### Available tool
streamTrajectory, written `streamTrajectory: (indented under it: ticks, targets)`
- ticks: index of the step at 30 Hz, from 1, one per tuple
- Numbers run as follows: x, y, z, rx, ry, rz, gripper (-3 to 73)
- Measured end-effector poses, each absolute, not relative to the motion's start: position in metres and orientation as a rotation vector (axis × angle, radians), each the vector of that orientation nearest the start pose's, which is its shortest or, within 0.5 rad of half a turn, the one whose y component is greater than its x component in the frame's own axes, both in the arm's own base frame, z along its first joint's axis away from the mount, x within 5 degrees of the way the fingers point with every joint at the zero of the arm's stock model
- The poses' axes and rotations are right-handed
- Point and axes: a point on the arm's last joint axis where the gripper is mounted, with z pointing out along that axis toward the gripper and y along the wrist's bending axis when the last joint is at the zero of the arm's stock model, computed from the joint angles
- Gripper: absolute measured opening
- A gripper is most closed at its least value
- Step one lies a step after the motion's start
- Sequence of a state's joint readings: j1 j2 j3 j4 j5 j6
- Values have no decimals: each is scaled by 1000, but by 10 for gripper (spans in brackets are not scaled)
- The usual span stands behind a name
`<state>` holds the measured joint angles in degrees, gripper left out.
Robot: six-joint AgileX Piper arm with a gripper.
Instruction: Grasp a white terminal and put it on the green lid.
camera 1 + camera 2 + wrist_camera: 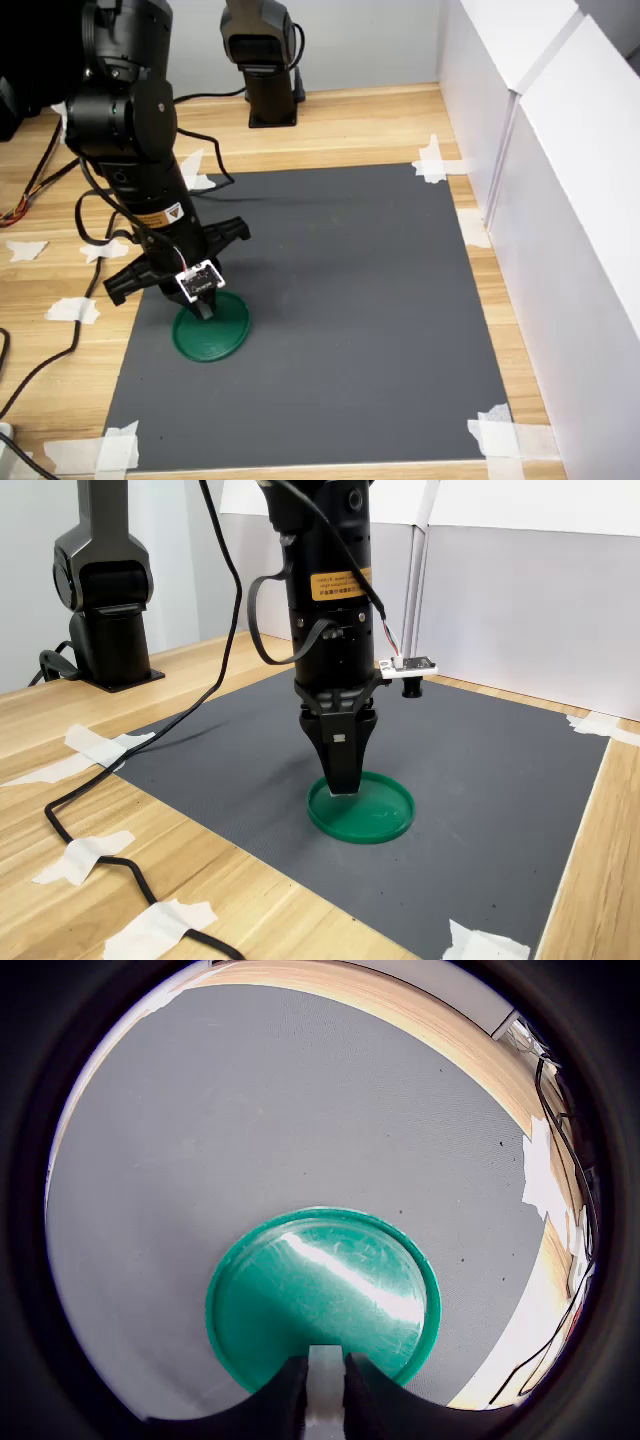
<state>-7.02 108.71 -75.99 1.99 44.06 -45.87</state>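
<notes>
Grey mat (350, 300) taped on wood. Gripper (322, 1385) clamped on white terminal (322, 1375), over near edge of green lid (330, 1290). Risk: release near rim, terminal rolls off onto mat.

Yellow warning label (338, 584) on the arm, print unreadable.

the first exterior view looks down from high above the counter (330, 120), taking in the whole grey mat (350, 300). the second exterior view sits low and nearer, facing across it. both exterior views share the green lid (360, 808). the wrist view looks steeply down on it from close.
</notes>
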Motion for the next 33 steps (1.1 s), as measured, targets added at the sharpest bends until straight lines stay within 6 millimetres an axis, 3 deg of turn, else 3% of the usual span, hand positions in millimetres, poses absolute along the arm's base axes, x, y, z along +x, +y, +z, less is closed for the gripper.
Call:
streamTrajectory:
  ticks: [6, 12, 17, 24, 33]
  targets:
    - [385, -45, 195, -907, 2686, -169, 167]
    - [388, -46, 195, -896, 2666, -183, 377]
    - [389, -46, 202, -883, 2631, -205, 470]
    - [376, -44, 249, -825, 2526, -265, 483]
    - [341, -38, 316, -608, 2441, -240, 482]
